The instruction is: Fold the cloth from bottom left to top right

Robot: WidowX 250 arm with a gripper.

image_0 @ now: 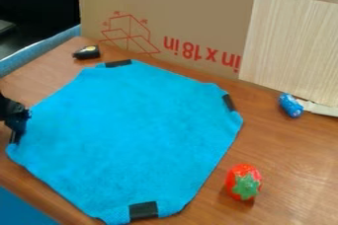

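The black gripper (pixel 16 116) is at the left edge of the camera view, low over the left corner of the cloth and overlapping its border. Whether it touches the fabric cannot be made out. The bright blue cloth (pixel 132 130) lies spread out on the wooden table, with black patches at its top, right, bottom and left corners. Part of the left patch shows just below the gripper.
A strawberry toy (pixel 243 182) stands right of the cloth's lower part. A blue object (pixel 291 105) lies farther right, and a small black item (pixel 86 52) is beyond the top corner. A cardboard panel (pixel 198 17) borders the table's back (pixel 290 160).
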